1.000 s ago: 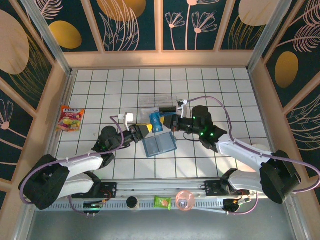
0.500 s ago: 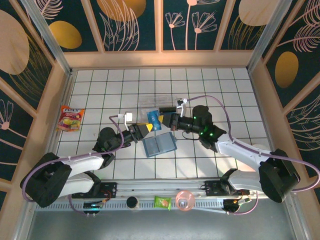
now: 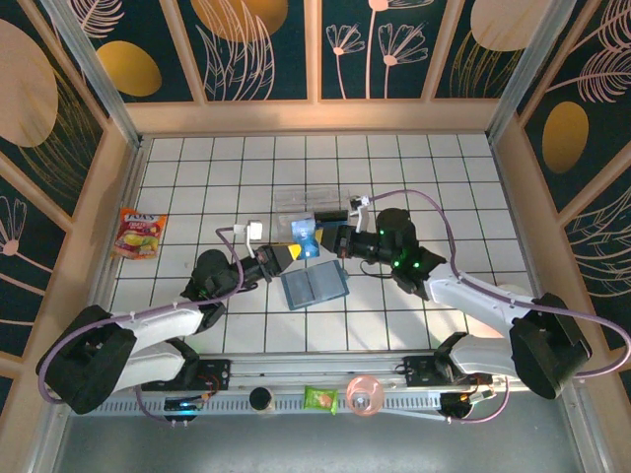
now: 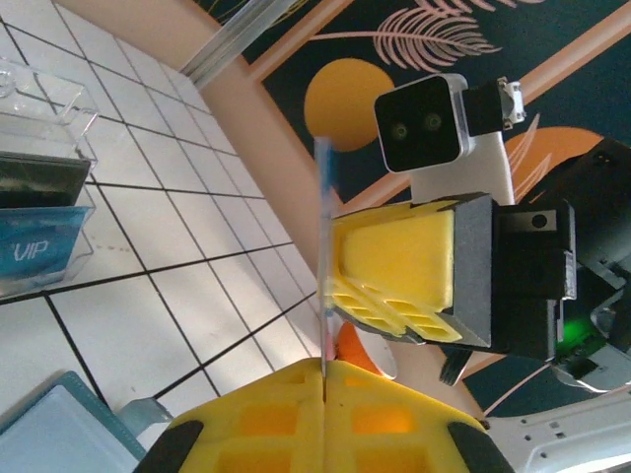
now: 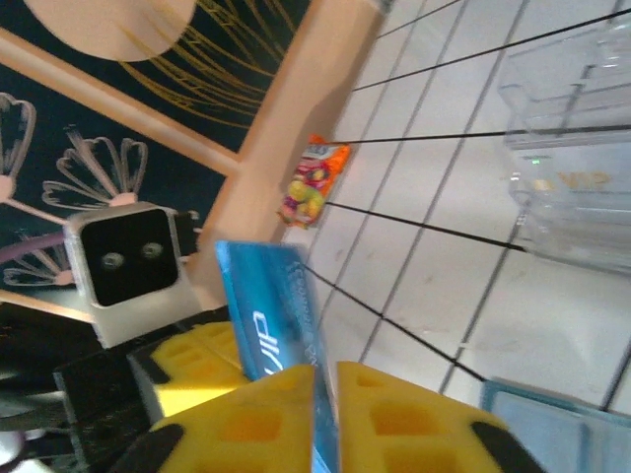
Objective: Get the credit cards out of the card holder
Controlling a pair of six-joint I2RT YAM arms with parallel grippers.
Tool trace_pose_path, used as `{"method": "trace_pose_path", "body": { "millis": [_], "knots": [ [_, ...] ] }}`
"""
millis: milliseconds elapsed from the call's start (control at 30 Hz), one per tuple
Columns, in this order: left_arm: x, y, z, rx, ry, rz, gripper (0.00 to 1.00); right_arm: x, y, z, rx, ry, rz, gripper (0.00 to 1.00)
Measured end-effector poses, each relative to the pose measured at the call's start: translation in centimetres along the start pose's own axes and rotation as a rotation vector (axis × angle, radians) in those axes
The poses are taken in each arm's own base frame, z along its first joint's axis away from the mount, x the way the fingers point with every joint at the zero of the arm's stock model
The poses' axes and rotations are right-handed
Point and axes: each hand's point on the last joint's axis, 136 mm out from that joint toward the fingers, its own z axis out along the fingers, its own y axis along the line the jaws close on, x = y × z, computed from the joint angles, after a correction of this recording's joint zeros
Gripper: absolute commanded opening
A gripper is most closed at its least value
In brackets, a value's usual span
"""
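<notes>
1. The blue credit card (image 3: 307,236) is held up off the desk (image 3: 444,187), mid-scene, between the two hands. The card holder (image 3: 315,286) lies open on the desk just near of it, and the clear tray (image 3: 296,200) sits just far of it.
2. Left hand (image 3: 283,255): pads pressed fully together on the card's left end. The card is held roughly flat.
3. Right hand (image 3: 332,241): pads sit narrowly either side of the card's right end. Cannot tell whether they clamp it or merely flank it.
4. Card, judged: light, thin, stiff, with glossy faces, so it is likely to slip or pivot in a shallow pinch. Best taken face-to-face between the pads, well in from the edge.
5. Holder, judged: soft, so it would drag or fold when a card is pulled. Pin one flap and draw along the slot. Cannot tell whether any cards are left in it.
6. A VIP card (image 4: 35,251) lies in the tray.
</notes>
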Motion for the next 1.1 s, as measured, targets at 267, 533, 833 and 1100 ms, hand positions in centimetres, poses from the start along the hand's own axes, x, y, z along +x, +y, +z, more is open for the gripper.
{"method": "trace_pose_path", "body": {
  "millis": [267, 533, 833, 1100],
  "knots": [
    [-1.9, -0.7, 3.2, -0.077, 0.108, 0.126, 0.00, -2.8, -3.0, -5.2, 0.186, -0.142, -0.011, 0.20],
    [-4.6, -0.8, 9.7, -0.211, 0.349, 0.478, 0.00, -2.9, -7.4, -9.0, 0.343, -0.201, 0.037, 0.20],
    [-4.1, 1.1, 9.8, -0.267, 0.628, 0.910, 0.00, -1.8, -9.2, -10.3, 0.393, -0.195, 0.072, 0.20],
    [-3.1, 5.6, 10.5, -0.313, 0.861, 1.081, 0.00, -1.7, -10.4, -10.7, 0.425, -0.194, 0.094, 0.20]
  ]
}}
